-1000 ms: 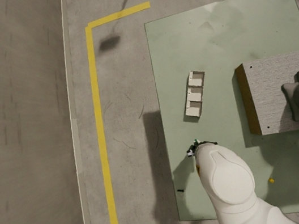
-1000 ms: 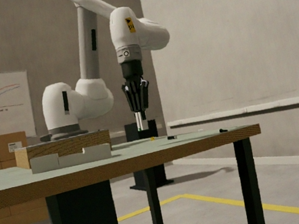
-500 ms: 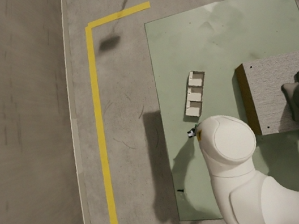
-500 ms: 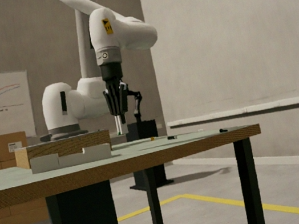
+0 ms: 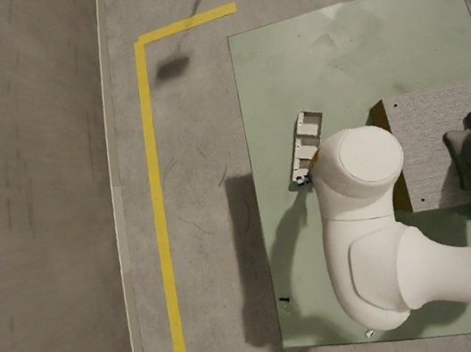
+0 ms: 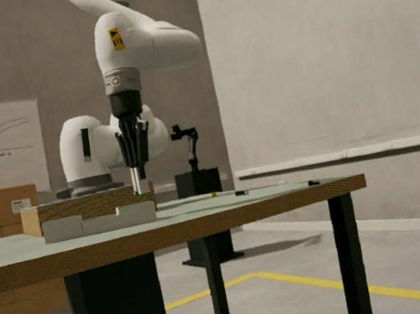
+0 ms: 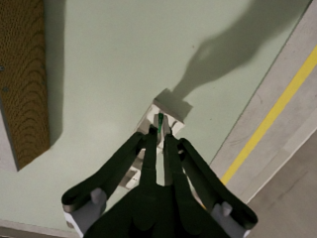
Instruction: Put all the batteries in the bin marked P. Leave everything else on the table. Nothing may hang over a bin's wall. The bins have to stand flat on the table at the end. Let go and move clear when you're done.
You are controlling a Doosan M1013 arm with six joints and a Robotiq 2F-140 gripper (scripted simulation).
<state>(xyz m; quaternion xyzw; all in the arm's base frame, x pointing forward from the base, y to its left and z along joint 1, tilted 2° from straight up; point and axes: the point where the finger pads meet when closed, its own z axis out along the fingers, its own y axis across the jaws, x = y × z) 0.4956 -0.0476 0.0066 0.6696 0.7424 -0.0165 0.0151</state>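
Grasping small green item [image 6: 137,193] [image 7: 160,119] with jaws [image 5: 303,179] [image 6: 139,185] | above three-part white bins [image 5: 310,125] [image 6: 100,225] [image 7: 176,126], right of the top frame's centre | cannot read bin markings

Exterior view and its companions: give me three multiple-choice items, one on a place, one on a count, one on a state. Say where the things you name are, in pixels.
1. Where are the gripper's [image 5: 302,180] [image 6: 139,181] [image 7: 160,130] fingertips?
A) Over the wooden block
B) Over one end of the bin row [image 5: 296,150] [image 6: 104,224] [image 7: 176,126]
C) Beyond the table edge

2. How many compartments has the row?
A) Two
B) Five
C) Three

3. How is the gripper?
A) Shut on a green piece [image 6: 136,193] [image 7: 159,120]
B) Wide open
C) Shut, holding nothing

1 B: exterior and wrist views show the tips above the end.
2 C: the top view shows three openings.
3 A: green shows between the nearly closed fingertips.
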